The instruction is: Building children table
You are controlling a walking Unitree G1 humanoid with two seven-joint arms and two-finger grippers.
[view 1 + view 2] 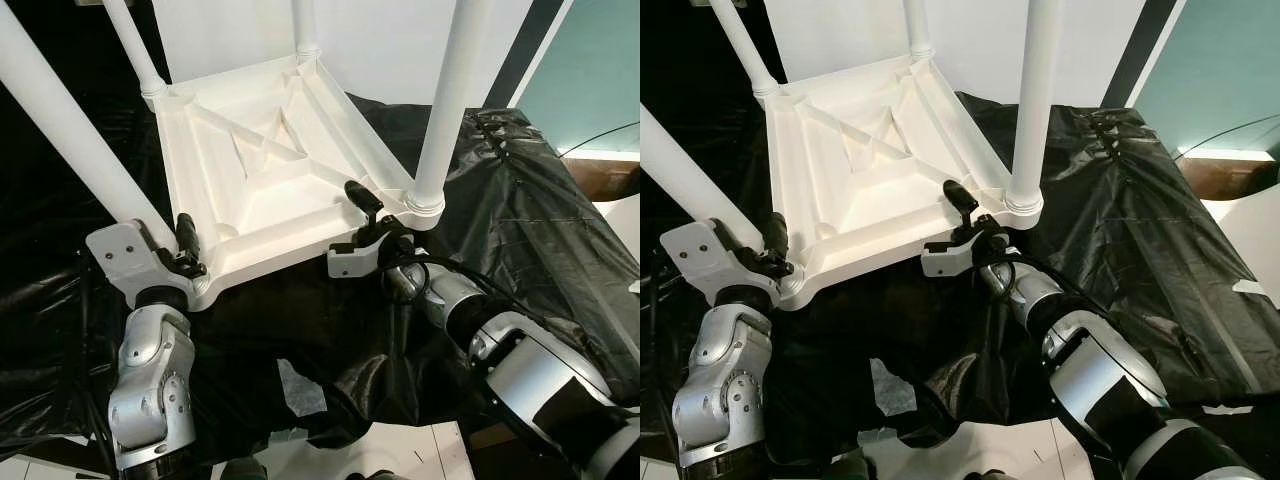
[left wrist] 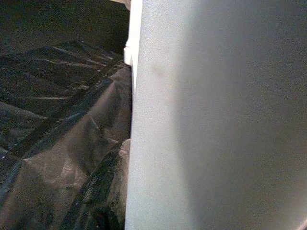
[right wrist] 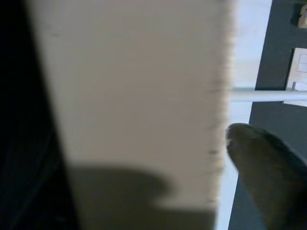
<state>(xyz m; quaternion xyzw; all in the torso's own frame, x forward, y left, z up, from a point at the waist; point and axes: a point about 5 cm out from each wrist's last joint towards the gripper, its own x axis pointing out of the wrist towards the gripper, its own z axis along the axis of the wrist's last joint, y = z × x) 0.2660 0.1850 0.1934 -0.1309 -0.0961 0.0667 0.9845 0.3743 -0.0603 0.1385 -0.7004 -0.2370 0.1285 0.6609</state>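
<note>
White children table [image 1: 270, 170] lies inverted on black plastic sheet [image 1: 520, 220], four legs up. Left gripper [image 1: 188, 250] clamps near-left corner, fingers narrow around the leg just above its base [image 1: 70, 130]. Right gripper [image 1: 370, 215] grips the near-right rim beside the near-right leg [image 1: 445, 110], fingers straddling the edge. Risks: slick sheet lets the table slide; uneven lift twists it; push-fit legs may loosen.
</note>
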